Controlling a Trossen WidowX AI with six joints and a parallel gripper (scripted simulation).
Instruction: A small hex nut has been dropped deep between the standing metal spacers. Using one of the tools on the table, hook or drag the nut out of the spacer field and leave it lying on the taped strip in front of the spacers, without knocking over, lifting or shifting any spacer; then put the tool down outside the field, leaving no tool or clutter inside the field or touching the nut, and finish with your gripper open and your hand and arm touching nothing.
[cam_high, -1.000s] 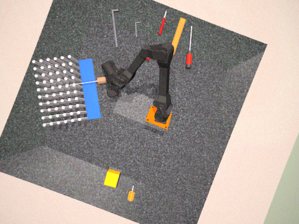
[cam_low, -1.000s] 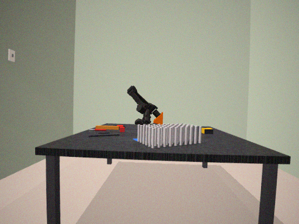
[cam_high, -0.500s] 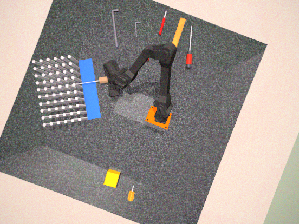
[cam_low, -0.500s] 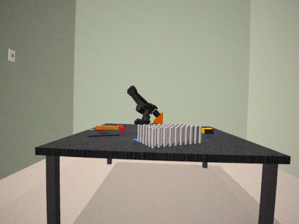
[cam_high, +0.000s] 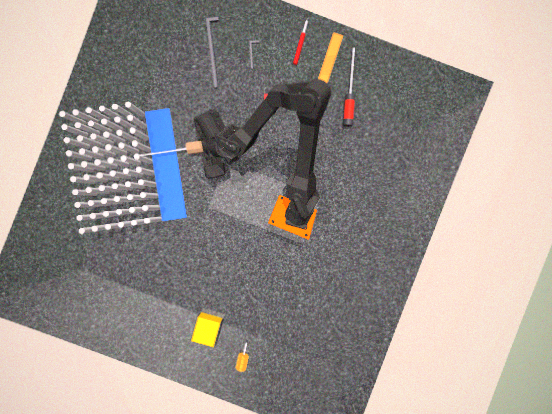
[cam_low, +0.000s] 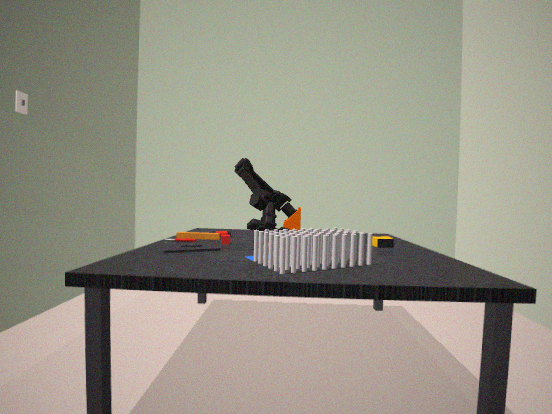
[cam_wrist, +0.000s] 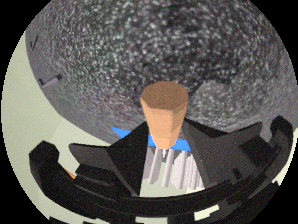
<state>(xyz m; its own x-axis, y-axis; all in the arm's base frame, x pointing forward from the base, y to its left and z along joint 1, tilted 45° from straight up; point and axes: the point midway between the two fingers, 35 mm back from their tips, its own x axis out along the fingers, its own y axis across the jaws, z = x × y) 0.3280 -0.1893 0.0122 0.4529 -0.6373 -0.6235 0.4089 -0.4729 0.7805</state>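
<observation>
My gripper (cam_high: 201, 146) (cam_wrist: 164, 123) is shut on the tan wooden handle (cam_high: 193, 147) (cam_wrist: 165, 112) of a thin metal-shafted tool. The handle is on the arm's side of the blue taped strip (cam_high: 172, 195) (cam_wrist: 120, 132). The shaft (cam_high: 172, 150) crosses above the strip, and its far end appears by the front row of spacers in the top view; whether it touches one I cannot tell. The pale metal spacers (cam_high: 97, 161) (cam_low: 325, 250) (cam_wrist: 187, 170) all look upright, in rows. The hex nut cannot be made out in any view.
Two grey L-shaped keys (cam_high: 212, 55) (cam_high: 251, 54), a red tool (cam_high: 299, 49), an orange bar (cam_high: 331, 57) and a red-handled screwdriver (cam_high: 349, 110) lie at the top of the top view. A yellow block (cam_high: 206, 330) and a small orange-handled screwdriver (cam_high: 242, 361) lie at the bottom.
</observation>
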